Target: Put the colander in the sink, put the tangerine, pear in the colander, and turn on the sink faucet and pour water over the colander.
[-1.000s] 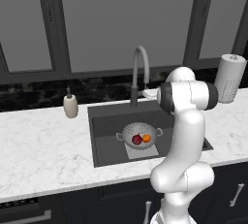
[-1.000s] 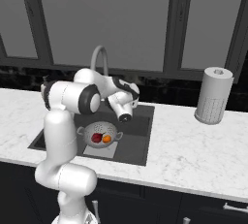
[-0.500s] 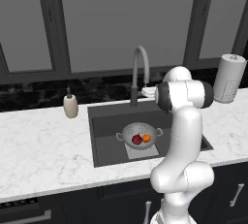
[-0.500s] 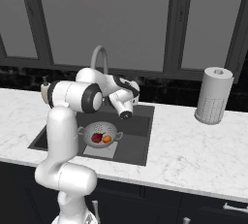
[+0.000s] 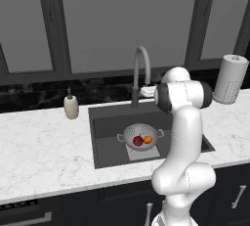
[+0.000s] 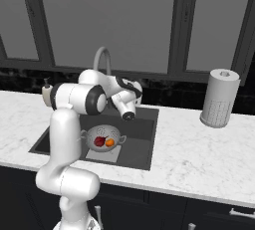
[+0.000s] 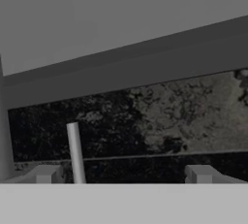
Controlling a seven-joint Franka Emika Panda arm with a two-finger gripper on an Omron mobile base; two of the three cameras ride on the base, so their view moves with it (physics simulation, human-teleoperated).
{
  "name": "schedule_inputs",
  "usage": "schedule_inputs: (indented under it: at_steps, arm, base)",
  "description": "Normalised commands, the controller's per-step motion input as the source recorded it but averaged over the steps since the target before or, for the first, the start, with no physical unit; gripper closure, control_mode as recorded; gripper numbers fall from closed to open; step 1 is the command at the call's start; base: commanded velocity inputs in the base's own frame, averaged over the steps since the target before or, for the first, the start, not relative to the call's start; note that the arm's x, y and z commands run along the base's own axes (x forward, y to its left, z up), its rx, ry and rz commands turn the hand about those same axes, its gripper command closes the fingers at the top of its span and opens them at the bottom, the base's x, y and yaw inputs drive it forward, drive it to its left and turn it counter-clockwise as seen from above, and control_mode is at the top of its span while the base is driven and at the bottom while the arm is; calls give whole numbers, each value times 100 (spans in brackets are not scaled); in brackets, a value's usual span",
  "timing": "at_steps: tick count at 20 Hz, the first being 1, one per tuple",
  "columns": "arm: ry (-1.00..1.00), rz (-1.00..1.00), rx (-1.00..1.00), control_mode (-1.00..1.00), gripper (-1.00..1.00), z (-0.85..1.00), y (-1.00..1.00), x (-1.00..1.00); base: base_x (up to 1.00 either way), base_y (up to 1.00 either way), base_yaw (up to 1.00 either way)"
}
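Colander (image 5: 140,135): sits on the bottom of the sink (image 5: 105,141), partly over the lighter grey square patch; upright, with its two loop handles out to either side. In the right base view the colander (image 6: 103,138) lies just right of the arm's upright link.
Pear (image 5: 138,141): dark red, inside the colander, on the left half as the left base view has it; touching or just beside the tangerine.
Tangerine (image 5: 147,139): bright orange, inside the colander, right of the pear in that view. The right base view shows the same pair, pear (image 6: 99,141) left and tangerine (image 6: 110,142) right.
Sink faucet (image 5: 140,73): gooseneck rising from the back rim of the sink, its spout curving over the basin; no blue stream is falling from it. In the right base view the faucet (image 6: 102,59) arches up behind the arm.
Gripper (image 7: 121,174): held up by the faucet's base at the back of the sink, pointed toward the dark speckled backsplash (image 7: 160,121). The two fingertips stand spread apart with nothing between them. A slim pale rod (image 7: 75,152) stands just beside the left fingertip in the hand view; whether they touch I cannot tell.
Soap bottle (image 5: 71,106): beige, on the marble counter (image 5: 39,151) left of the sink.
Paper towel roll (image 6: 219,97): upright on the counter, well right of the sink.
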Motion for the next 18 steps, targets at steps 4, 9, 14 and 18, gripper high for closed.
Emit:
schedule_inputs:
  at_steps: [4,9,14,18]
  arm:
    - [0,0,0,-100,-100,0,8,12]
    - [0,0,0,-100,-100,0,5,10]
    - [0,0,0,-100,-100,0,0,3]
    - [0,0,0,-100,-100,0,0,0]
  base:
    - [0,0,0]
    - [0,0,0]
    - [0,0,0]
    - [0,0,0]
